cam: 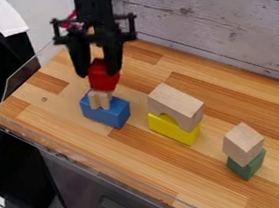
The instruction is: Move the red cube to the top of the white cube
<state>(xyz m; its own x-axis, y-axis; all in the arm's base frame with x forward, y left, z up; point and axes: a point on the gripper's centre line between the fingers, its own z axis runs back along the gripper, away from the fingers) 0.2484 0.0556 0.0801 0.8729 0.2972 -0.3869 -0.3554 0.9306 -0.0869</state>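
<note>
- The gripper [99, 73] was narrowed on the red cube [105, 79], so the grasp looked done.
- The cube was at the small wooden piece [100, 98] on the blue block [107, 113]; whether it touched, I could not tell.
- Left to do: carry it over to the white cube [242, 142], on the green block [248, 166], set it down and let go.

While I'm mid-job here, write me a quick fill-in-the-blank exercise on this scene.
The gripper is at the ____ cube.
The wooden arch rests on a ____ block.
Directly under the pale wooden cube is a ____ block.
The small wooden piece stands on a ____ block.

Missing words: red; yellow; green; blue
</note>
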